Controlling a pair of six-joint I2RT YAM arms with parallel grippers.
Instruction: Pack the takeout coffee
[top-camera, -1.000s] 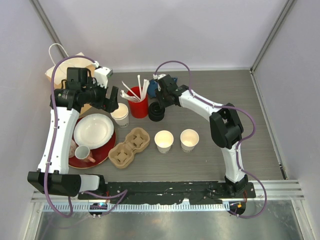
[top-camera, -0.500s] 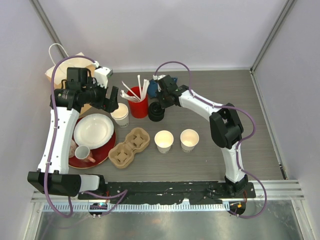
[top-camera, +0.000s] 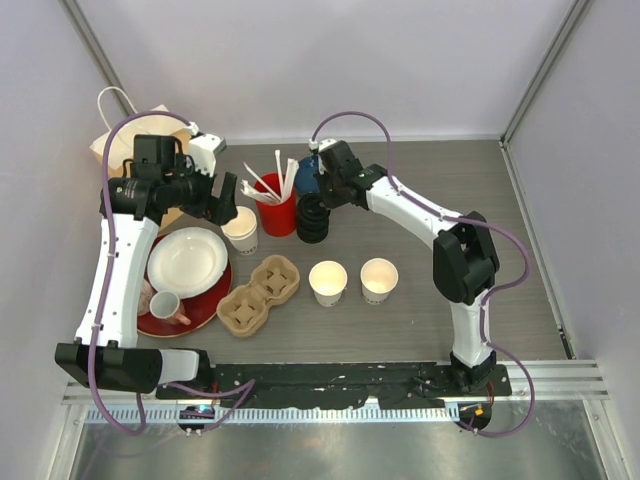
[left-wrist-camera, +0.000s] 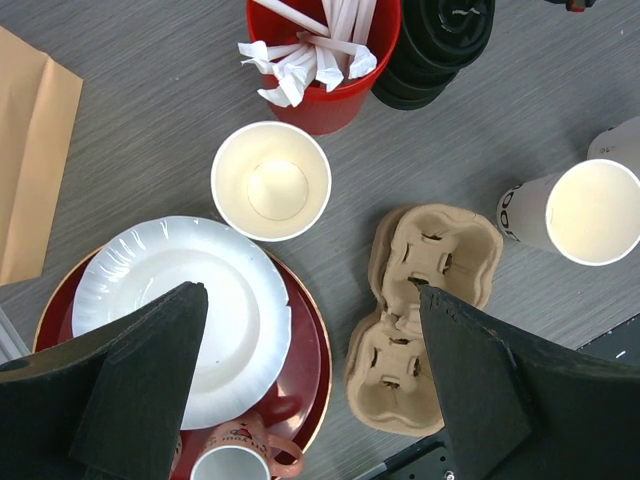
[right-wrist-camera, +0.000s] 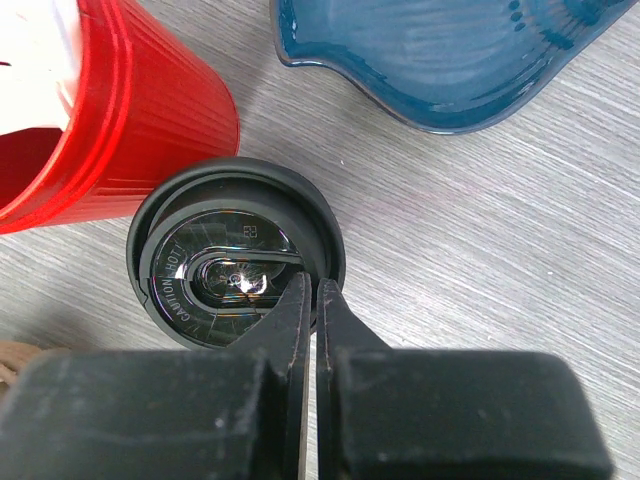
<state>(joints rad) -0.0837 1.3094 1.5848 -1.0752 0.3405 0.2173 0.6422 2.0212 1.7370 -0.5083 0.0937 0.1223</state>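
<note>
Three cream-white paper cups stand open, without lids: one (top-camera: 240, 228) beside the red cup, two (top-camera: 328, 281) (top-camera: 379, 278) in mid-table. The first shows in the left wrist view (left-wrist-camera: 271, 181), another at its right edge (left-wrist-camera: 590, 212). A stack of black sip lids (top-camera: 312, 222) stands right of the red cup. My right gripper (top-camera: 319, 203) is over it, its jaws pinched on the right rim of the top lid (right-wrist-camera: 235, 265), as the right wrist view (right-wrist-camera: 312, 292) shows. My left gripper (top-camera: 226, 202) is open and empty, hovering above plate and carrier (left-wrist-camera: 310, 290).
A brown pulp cup carrier (top-camera: 262, 293) (left-wrist-camera: 425, 300) lies left of the two cups. The red cup of white sticks (top-camera: 277, 210), a blue dish (right-wrist-camera: 440, 50), a white plate (top-camera: 187, 262) on a red plate, a mug (top-camera: 165, 307) and a brown paper bag (top-camera: 115, 150) stand around.
My right arm has shifted: its elbow swung right and the gripper moved slightly toward the back over the lid stack. The left arm has not moved.
</note>
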